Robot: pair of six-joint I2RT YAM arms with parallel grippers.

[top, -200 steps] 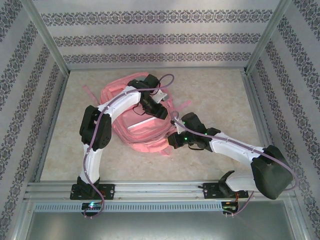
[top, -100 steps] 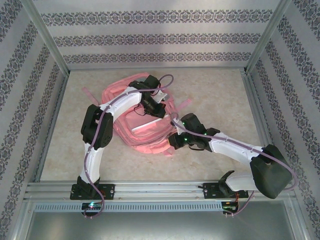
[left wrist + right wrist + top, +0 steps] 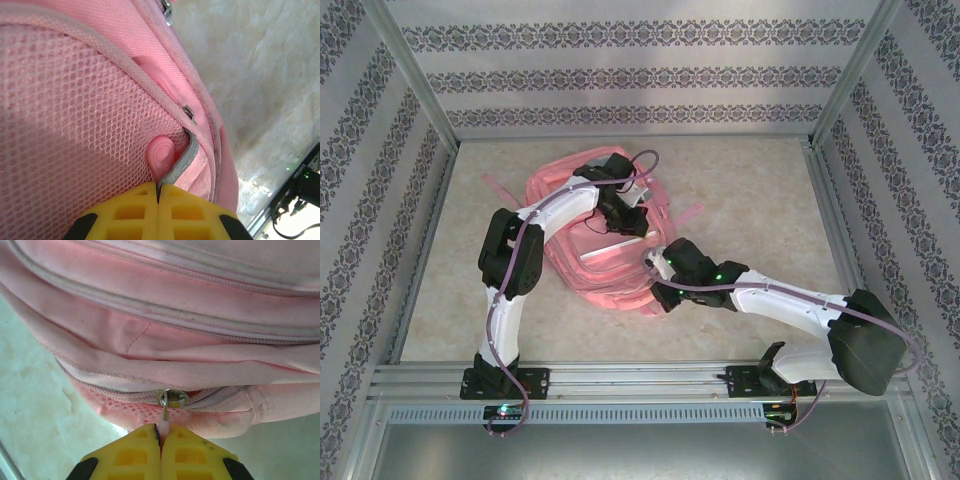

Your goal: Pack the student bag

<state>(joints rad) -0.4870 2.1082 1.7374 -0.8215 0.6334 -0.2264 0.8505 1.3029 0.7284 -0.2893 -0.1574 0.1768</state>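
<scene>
Top, left-wrist and right-wrist views of the packing scene. The student bag (image 3: 605, 272) lies flat on the pale marbled desk (image 3: 760, 200), left of centre, with both arms reaching onto it. The left gripper (image 3: 630, 222) sits over the bag's upper middle; in the left wrist view its yellow fingers (image 3: 125, 212) are pressed together, pinching the grey trim (image 3: 184, 159) that edges a pink mesh panel (image 3: 75, 125), with a rounded pink tab (image 3: 161, 153) just beside the trim. The right gripper (image 3: 658, 290) meets the bag's near right edge; in the right wrist view its fingers (image 3: 130, 450) are closed on the zip pull (image 3: 164, 415), which hangs from a metal slider (image 3: 172, 398) on the lowest zip line. A loose pink strap (image 3: 688, 211) trails onto the desk at the bag's right.
</scene>
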